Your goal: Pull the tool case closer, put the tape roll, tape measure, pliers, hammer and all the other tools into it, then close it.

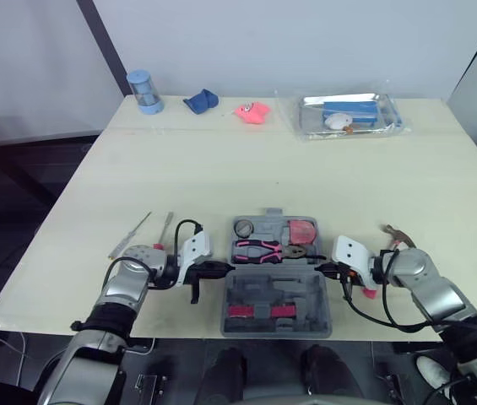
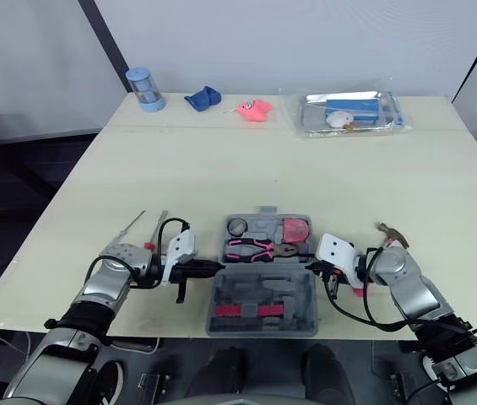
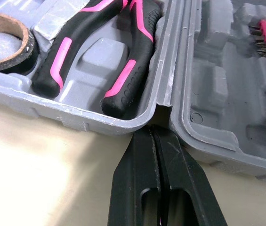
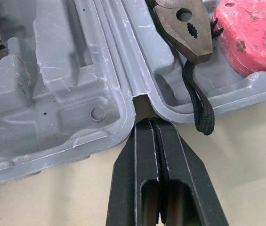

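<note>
The grey tool case (image 1: 277, 331) lies open at the table's front middle. Its far half holds a tape roll (image 1: 244, 227), pink-and-black pliers (image 1: 259, 250) and a red tape measure (image 1: 303, 230); its near half holds red bits (image 1: 259, 310). My left gripper (image 1: 225, 268) is shut, its tip pressed into the hinge notch on the case's left side (image 3: 158, 113). Shut as well, my right gripper (image 1: 322, 270) sits with its tip at the right hinge notch (image 4: 140, 101). A hammer (image 1: 397, 234) with a pink handle lies by my right wrist. Two screwdrivers (image 1: 130, 234) lie left of my left arm.
Along the far edge stand a blue cylinder (image 1: 144, 91), a blue cloth (image 1: 201, 101), a pink object (image 1: 252, 112) and a clear plastic tray (image 1: 349, 114). The table's front edge runs just below the case.
</note>
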Robot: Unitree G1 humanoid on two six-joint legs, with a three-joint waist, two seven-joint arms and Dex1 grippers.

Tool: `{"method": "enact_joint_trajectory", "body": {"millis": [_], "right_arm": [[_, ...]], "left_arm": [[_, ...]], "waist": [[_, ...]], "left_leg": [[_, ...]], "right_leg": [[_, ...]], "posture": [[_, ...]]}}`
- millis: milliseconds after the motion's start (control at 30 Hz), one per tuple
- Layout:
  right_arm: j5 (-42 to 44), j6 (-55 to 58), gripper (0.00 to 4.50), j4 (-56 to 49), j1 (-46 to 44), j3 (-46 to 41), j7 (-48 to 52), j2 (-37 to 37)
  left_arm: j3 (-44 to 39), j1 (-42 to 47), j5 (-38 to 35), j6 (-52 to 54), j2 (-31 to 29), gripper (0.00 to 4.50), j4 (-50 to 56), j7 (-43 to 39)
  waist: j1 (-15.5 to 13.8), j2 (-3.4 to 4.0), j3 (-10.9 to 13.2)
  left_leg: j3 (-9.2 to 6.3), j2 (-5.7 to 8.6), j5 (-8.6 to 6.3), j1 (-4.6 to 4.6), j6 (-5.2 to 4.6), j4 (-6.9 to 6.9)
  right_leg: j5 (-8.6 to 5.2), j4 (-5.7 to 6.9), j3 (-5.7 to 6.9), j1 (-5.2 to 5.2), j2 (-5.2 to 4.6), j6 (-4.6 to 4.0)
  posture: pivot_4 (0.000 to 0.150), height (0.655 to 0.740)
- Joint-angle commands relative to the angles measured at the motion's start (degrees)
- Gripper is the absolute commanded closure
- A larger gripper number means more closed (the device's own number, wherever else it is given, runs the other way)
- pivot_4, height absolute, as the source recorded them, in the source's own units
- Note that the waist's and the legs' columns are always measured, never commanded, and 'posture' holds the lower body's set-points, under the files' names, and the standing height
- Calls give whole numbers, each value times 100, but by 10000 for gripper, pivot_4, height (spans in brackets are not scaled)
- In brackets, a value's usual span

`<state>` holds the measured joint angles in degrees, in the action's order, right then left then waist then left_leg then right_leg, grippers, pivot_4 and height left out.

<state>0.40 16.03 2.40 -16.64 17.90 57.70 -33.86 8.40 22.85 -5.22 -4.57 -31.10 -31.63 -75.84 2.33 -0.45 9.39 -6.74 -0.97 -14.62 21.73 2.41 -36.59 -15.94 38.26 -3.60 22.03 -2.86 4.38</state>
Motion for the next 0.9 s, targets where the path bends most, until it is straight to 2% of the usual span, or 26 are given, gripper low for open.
{"method": "enact_joint_trajectory", "body": {"millis": [33, 900], "right_arm": [[91, -243, 45000, -164, -160, 19, -42, 221], [-193, -486, 45000, 276, -364, -63, -260, 505]], "left_arm": [[138, 108, 124, -107, 148, 44468, -86, 213], [121, 487, 408, -363, 345, 44468, -652, 775]], "waist": [[3, 0, 0], [3, 3, -2]], "left_leg": [[0, 0, 0, 0, 0, 0], [-3, 3, 0, -3, 0, -19]], "right_leg": [[0, 1, 0, 0, 0, 0], [0, 28, 0, 0, 0, 0]], "posture": [[1500, 7400], [1500, 7400]]}}
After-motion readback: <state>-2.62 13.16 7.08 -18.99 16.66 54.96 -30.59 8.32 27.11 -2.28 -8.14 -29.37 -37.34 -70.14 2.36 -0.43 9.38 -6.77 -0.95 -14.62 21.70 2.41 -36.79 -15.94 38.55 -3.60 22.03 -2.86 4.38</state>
